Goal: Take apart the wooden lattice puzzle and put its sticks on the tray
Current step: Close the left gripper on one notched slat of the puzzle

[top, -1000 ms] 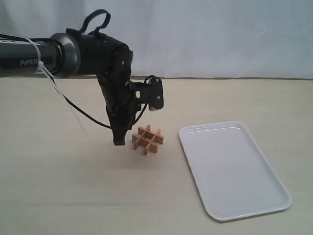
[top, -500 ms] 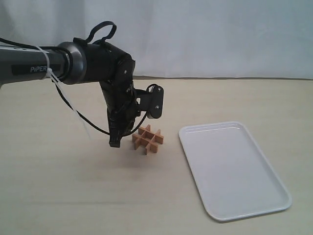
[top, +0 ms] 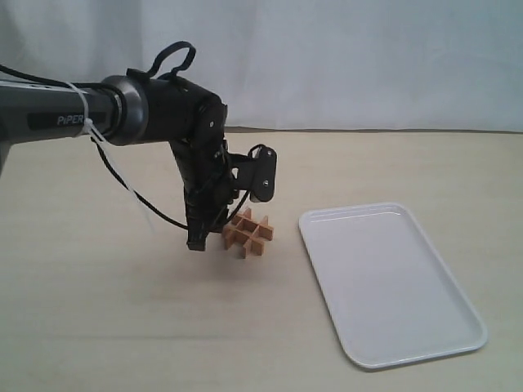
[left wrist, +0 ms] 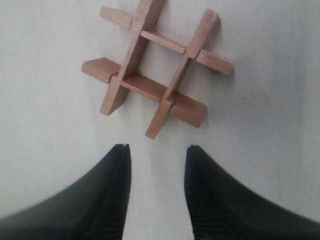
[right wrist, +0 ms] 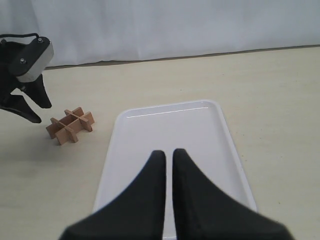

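The wooden lattice puzzle (top: pixel 248 233) lies assembled on the table just left of the tray (top: pixel 392 282), its four sticks still interlocked in a hash shape (left wrist: pixel 157 75). My left gripper (top: pixel 206 238) hangs low beside the puzzle's left end, pointing down. It is open, with bare table between the fingers, and the nearest stick end lies just beyond the fingertips (left wrist: pixel 158 148). In the right wrist view, the puzzle (right wrist: pixel 70 125) lies left of the white tray (right wrist: pixel 170 130), and my right gripper (right wrist: pixel 165 151) hovers shut and empty over the tray.
The pale table (top: pixel 98 310) runs back to a white curtain (top: pixel 343 57). The left arm's black cable (top: pixel 139 192) loops below the wrist.
The left gripper's jaws have opened from shut. The arm has shifted slightly toward the puzzle and dropped a little. The puzzle and tray have not moved.
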Robot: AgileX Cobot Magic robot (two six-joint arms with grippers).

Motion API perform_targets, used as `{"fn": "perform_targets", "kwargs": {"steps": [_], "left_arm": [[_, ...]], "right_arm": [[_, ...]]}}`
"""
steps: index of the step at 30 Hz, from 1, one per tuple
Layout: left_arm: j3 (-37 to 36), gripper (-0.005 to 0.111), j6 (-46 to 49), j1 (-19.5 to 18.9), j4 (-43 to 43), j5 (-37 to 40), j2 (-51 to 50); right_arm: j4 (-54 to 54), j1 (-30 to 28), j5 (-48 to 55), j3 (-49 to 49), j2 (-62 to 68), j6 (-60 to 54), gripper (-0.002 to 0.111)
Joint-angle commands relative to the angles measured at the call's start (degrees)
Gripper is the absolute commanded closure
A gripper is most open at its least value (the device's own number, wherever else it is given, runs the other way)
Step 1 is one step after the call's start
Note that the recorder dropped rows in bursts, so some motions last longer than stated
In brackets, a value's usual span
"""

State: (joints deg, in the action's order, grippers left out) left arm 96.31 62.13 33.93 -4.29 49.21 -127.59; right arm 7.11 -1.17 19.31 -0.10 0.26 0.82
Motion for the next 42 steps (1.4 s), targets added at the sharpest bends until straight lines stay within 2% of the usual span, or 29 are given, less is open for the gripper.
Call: {"fn": "perform_targets", "kwargs": {"steps": [1,21,28,31,42], "left_arm": [[0.45,0.07,2.7,0.1,0.5,-1.46,-1.67],[0.45,0.071,2.7,0.1,0.88,-4.8,-4.57],[0.45,0.098,2.7,0.1,1.98,-2.05,-4.57],[0.45,0.104,2.58,0.1,2.32,-0.59,-4.57],[0.45,0.105,2.58,0.1,4.92,2.68,-4.37]], "right_arm": [[-0.35,-0.01,0.11,0.1,-0.26,0.09,0.104],[-0.35,-0.01,0.11,0.1,-0.26,0.09,0.104],[-0.35,-0.01,0.11,0.1,-0.26,0.09,0.104],[-0.35,-0.01,0.11,0.1,-0.26,0.09,0.104],[-0.35,-0.01,0.11,0.1,-0.26,0.09,0.104]]}}
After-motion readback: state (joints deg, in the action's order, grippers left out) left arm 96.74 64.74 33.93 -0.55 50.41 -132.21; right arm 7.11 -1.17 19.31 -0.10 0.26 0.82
